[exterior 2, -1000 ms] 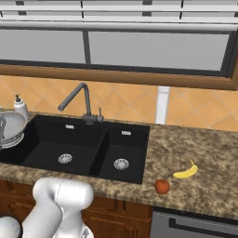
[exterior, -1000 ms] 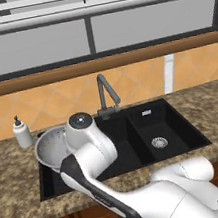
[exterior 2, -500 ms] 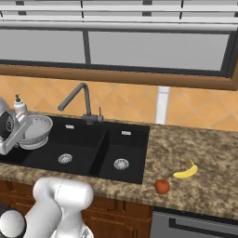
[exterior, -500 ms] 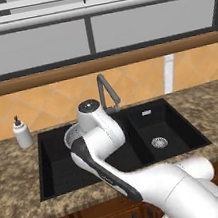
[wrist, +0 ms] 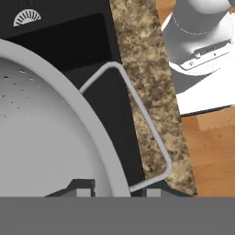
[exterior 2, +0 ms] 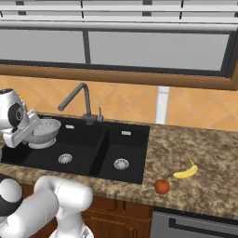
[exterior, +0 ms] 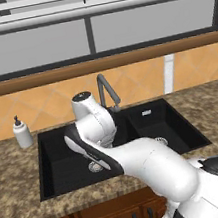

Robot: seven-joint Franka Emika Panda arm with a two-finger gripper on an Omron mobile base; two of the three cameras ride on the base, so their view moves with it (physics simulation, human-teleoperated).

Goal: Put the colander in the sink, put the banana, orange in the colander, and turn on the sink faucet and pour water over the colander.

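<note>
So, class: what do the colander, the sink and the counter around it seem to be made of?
Colander: apparently brushed metal, silvery-grey with small perforations and a thin wire handle. Sink: matte black, perhaps composite or coated; material unclear. Counter: speckled brown stone, granite-like.

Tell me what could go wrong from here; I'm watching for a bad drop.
The gripper holds the colander only by its rim, above the sink, so it may tilt or slip on release. It hangs near the sink faucet, which a swing could clip.

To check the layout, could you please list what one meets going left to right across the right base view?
Colander → sink faucet → orange → banana.
</note>
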